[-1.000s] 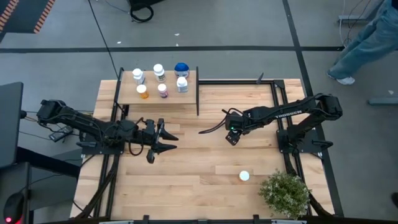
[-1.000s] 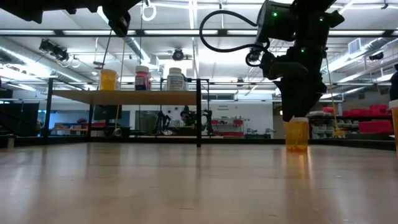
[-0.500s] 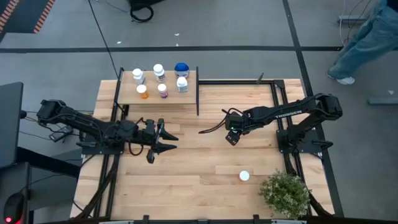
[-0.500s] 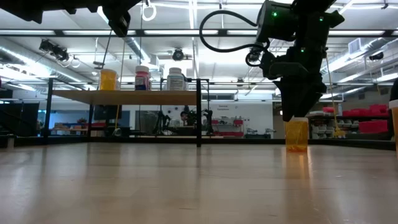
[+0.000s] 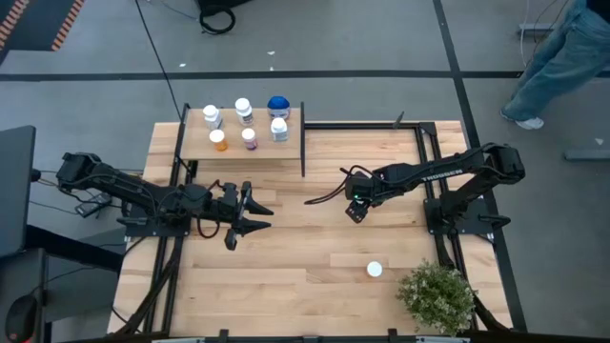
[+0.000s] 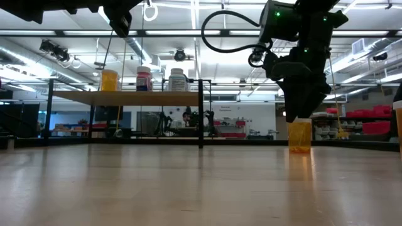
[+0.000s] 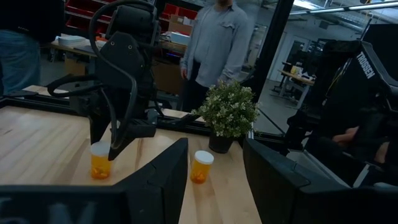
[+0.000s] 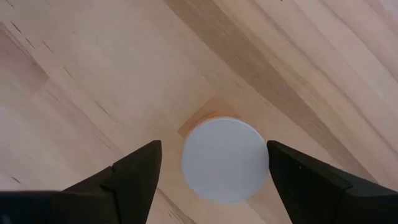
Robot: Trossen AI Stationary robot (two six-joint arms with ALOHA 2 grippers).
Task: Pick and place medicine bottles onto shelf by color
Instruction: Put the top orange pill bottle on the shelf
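**Right end effector holding still above an orange bottle, nothing shifting over the last second**

Nothing is changing between the earlier pictures and now: both arms are staying exactly where they were, and the only thing moving is a person shifting slightly while standing at the far corner of the room. For the task this is reading as a pause just ahead of a grasp, not progress on placing.

The right end effector (image 5: 355,211) is hanging directly over an orange medicine bottle (image 6: 299,135) with a white cap (image 8: 225,160), pointing straight down at the bench (image 5: 286,286). Its fingers (image 8: 134,171) are standing wide apart, one on each side of the cap, and are gripping nothing; in the low view the tips are sitting at about cap height, so a descent seems to be needed before closing.

The left end effector (image 5: 250,214) is waiting partly open and empty, reaching level toward the right arm, on the near side of the shelf (image 5: 195,150).

The shelf is already carrying six bottles: white-capped ones, an orange one (image 5: 218,139), a pinkish one (image 5: 249,138) and a wider blue-topped one (image 5: 277,104). A second orange bottle (image 5: 375,270) is standing on the bench beside the potted plant (image 5: 437,296), well apart from the shelf, so at least two bottles are waiting to be sorted.
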